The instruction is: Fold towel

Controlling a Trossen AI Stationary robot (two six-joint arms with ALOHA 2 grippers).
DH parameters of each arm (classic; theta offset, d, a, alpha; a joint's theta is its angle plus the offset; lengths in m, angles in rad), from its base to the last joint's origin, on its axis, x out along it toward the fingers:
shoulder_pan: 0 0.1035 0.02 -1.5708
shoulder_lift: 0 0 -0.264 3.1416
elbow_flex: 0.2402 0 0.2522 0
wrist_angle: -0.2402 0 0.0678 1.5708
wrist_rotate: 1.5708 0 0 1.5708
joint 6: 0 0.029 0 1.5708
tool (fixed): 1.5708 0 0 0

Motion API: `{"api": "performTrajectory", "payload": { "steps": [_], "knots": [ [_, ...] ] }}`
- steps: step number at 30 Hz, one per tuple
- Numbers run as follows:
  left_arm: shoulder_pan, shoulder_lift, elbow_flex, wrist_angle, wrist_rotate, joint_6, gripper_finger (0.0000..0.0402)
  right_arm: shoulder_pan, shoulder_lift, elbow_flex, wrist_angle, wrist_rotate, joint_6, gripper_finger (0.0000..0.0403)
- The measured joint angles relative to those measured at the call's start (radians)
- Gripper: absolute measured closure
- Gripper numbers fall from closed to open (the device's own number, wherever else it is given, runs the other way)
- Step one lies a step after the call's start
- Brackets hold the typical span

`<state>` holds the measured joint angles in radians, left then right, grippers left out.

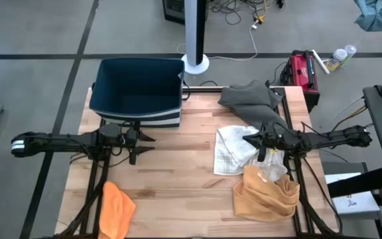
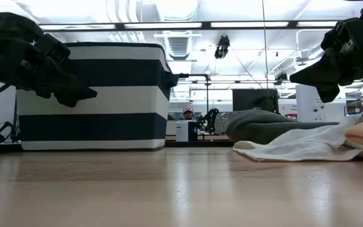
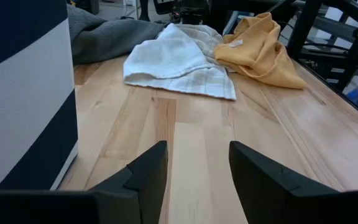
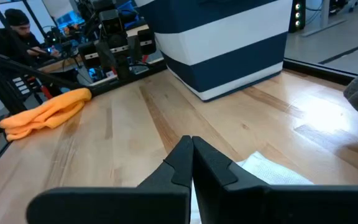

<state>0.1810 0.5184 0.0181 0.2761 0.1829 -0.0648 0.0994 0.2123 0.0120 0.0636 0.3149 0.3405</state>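
You had a pale wooden counter (image 1: 178, 172) on a grey concrete floor, with a seated person visible in the room beyond. The navy-and-white striped bin (image 1: 138, 89) stood just behind the left gripper (image 1: 146, 144), its interior showing nothing. That gripper hovered above bare wood with its jaws apart, gripping nothing. The right gripper (image 1: 247, 139) hung with jaws pressed together directly over the white towel (image 1: 234, 149), which lay mostly flat beneath it, long axis running from the grey cloth (image 1: 251, 97) behind toward the mustard cloth (image 1: 265, 194) in front. An orange cloth (image 1: 117, 207) lay in front of the left gripper.
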Motion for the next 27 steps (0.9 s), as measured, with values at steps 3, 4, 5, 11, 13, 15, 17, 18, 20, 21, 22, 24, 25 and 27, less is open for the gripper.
{"api": "performTrajectory", "payload": {
  "steps": [3,4,5,11,13,15,17,18,20,21,22,24,25,27],
  "knots": [
    [0.000,0.000,0.000,0.000,0.000,0.000,0.0237,0.000,0.000,0.000,0.000,0.000,0.000,0.0403],
    [0.000,0.000,0.000,0.000,0.000,0.000,0.0237,0.000,0.000,0.000,0.000,0.000,0.000,0.0403],
    [0.000,0.000,0.000,0.000,0.000,0.000,0.0237,0.000,0.000,0.000,0.000,0.000,0.000,0.0403],
    [0.000,0.000,0.000,0.000,0.000,0.000,0.0237,0.000,0.000,0.000,0.000,0.000,-0.009,0.0403],
    [0.000,0.000,0.000,0.000,0.000,0.000,0.0237,0.000,0.000,0.000,0.001,0.000,-0.023,0.0403],
    [0.000,0.000,0.000,0.000,0.000,0.000,0.0237,0.000,0.000,0.000,0.006,0.000,-0.047,0.0403],
    [0.000,0.000,0.000,0.000,0.000,0.000,0.0237,0.000,0.000,0.000,0.014,0.001,-0.067,0.0403],
    [0.000,0.000,0.000,0.000,0.000,0.000,0.0237,0.000,0.000,0.000,0.024,0.000,-0.070,0.0403],
    [0.000,0.000,0.000,0.000,0.000,0.000,0.0237,0.000,0.000,0.000,0.049,0.000,-0.031,0.0403],
    [0.000,0.000,0.000,0.000,0.000,0.000,0.0237,0.000,0.000,0.000,0.061,0.000,0.007,0.0403],
    [0.000,0.000,0.000,0.000,0.000,0.000,0.0237,0.000,0.000,0.000,0.069,0.001,0.039,0.0403],
    [0.000,0.000,0.000,0.000,0.000,0.000,0.0237,-0.002,0.000,0.000,0.095,0.008,0.058,0.0403],
    [0.000,0.000,0.000,0.000,0.000,0.000,0.0237,-0.002,0.003,0.000,0.117,0.018,0.060,0.0403],
    [0.000,0.000,0.000,0.000,0.000,0.000,0.0237,-0.002,0.019,0.000,0.158,0.018,0.060,0.0403]
  ]
}}
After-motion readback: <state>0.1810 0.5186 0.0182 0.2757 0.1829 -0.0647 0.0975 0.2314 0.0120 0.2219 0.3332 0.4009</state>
